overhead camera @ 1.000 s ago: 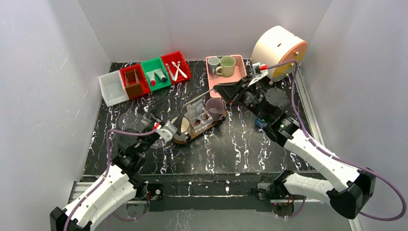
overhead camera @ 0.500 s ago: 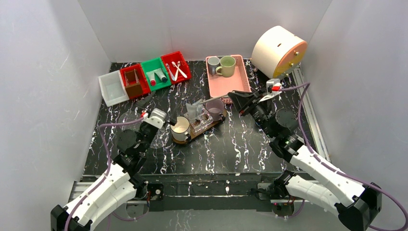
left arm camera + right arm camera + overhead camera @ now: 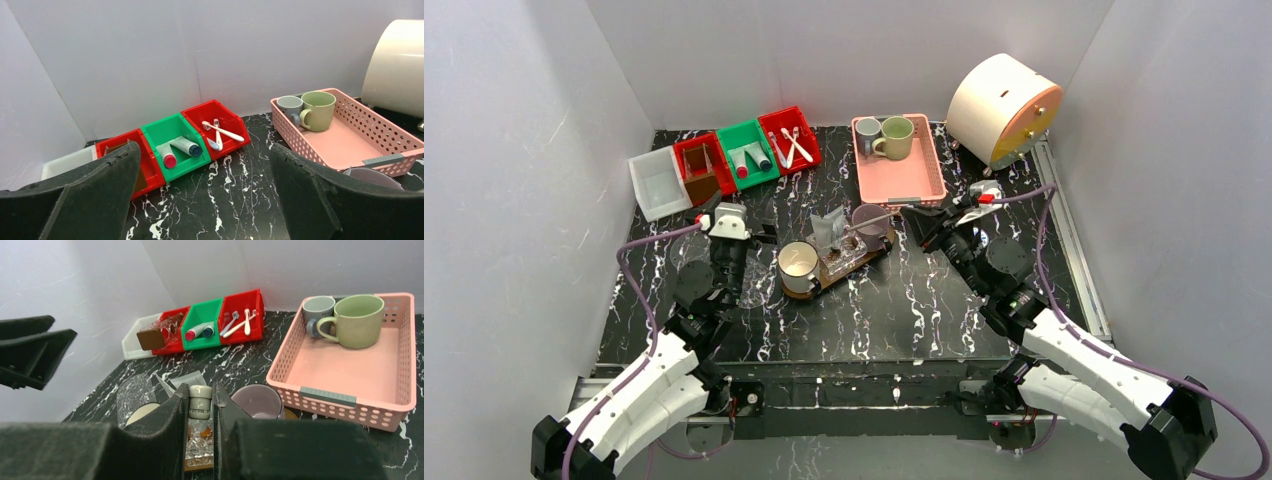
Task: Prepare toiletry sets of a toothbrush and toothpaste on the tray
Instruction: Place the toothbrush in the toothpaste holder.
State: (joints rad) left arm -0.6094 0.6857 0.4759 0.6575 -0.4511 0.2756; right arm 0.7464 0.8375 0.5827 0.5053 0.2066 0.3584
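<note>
Tray [image 3: 816, 289]: dark wood, near the worktop [image 3: 924, 310] centre; cream mug [image 3: 797, 263] at its left end, purple mug [image 3: 871, 222] at its right end, clear bags [image 3: 828, 232] between them.
Right hand [image 3: 200, 390]: clamped on a slender white toothbrush [image 3: 876, 217] that reaches out above the purple mug.
Left hand [image 3: 205, 160]: fingers spread wide, nothing between them, just left of the tray.
Pink basket [image 3: 904, 180]: far edge, holding grey mug [image 3: 867, 132] and green mug [image 3: 896, 137].

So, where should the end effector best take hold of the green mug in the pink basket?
Come from above and pinch the rim of the green mug on the side away from the grey mug: it stands upright, mouth open, and its handle faces that neighbour.
</note>
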